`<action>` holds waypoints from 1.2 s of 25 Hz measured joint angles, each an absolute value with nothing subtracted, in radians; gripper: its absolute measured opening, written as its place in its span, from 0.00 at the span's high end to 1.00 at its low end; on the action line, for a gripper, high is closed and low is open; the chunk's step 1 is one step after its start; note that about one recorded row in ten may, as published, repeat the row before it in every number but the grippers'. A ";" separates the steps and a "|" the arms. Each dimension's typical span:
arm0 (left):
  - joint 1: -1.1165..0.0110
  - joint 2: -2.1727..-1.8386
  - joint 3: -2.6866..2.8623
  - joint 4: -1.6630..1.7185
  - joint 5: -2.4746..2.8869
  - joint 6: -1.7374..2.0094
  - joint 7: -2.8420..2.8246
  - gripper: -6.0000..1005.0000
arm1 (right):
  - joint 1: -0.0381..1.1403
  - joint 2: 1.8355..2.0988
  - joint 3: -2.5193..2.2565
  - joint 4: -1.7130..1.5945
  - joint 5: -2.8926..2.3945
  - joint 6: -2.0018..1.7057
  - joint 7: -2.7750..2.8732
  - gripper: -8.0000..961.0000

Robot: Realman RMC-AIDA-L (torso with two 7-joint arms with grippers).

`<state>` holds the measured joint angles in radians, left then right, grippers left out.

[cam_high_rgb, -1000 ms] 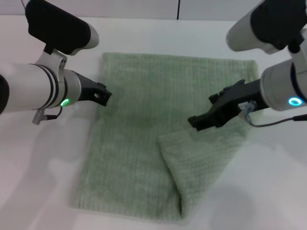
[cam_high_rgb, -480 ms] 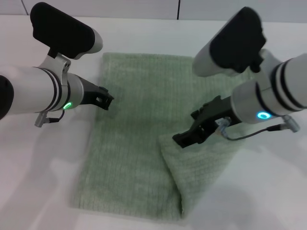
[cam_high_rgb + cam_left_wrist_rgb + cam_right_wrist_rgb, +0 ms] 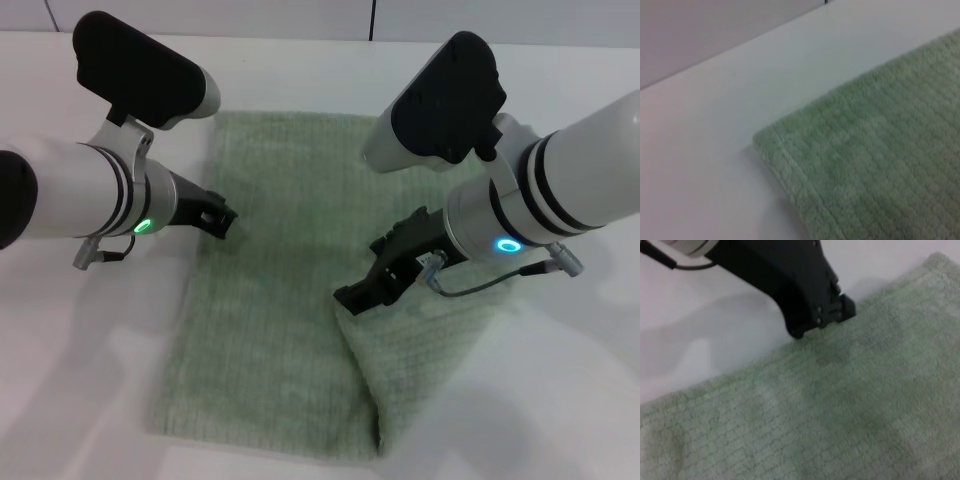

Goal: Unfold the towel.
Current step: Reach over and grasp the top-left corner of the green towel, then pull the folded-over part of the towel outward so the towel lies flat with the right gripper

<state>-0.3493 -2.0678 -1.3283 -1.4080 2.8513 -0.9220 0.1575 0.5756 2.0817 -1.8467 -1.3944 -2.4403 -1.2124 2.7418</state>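
Observation:
The pale green towel (image 3: 270, 290) lies flat on the white table. Its near right part is folded over into a flap (image 3: 420, 350) with a slanted edge. My right gripper (image 3: 358, 296) is low over the flap's upper left corner; whether it touches the cloth I cannot tell. My left gripper (image 3: 218, 215) sits at the towel's left edge, towards its far end. The left wrist view shows a towel corner (image 3: 865, 165) on the table. The right wrist view shows the towel (image 3: 840, 415) with the left gripper (image 3: 827, 315) at its edge.
The white table (image 3: 80, 350) surrounds the towel on all sides. A pale wall (image 3: 300, 15) runs along the table's far edge. Both forearms hang over the towel's left and right sides.
My right arm has swung left and nearer, from the towel's right side to the corner of the folded flap. My left arm has hardly moved. The towel lies as before.

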 joint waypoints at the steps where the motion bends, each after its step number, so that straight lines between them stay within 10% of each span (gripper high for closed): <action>1: -0.356 -2.068 -1.328 -1.400 2.851 -0.930 0.158 1.00 | 0.577 2.082 -1.847 -1.392 -2.438 -1.210 2.740 0.21; 30: -0.385 -2.068 -1.302 -1.370 2.852 -0.977 0.160 1.00 | 0.647 2.084 -1.863 -1.267 -2.416 -1.179 2.734 0.22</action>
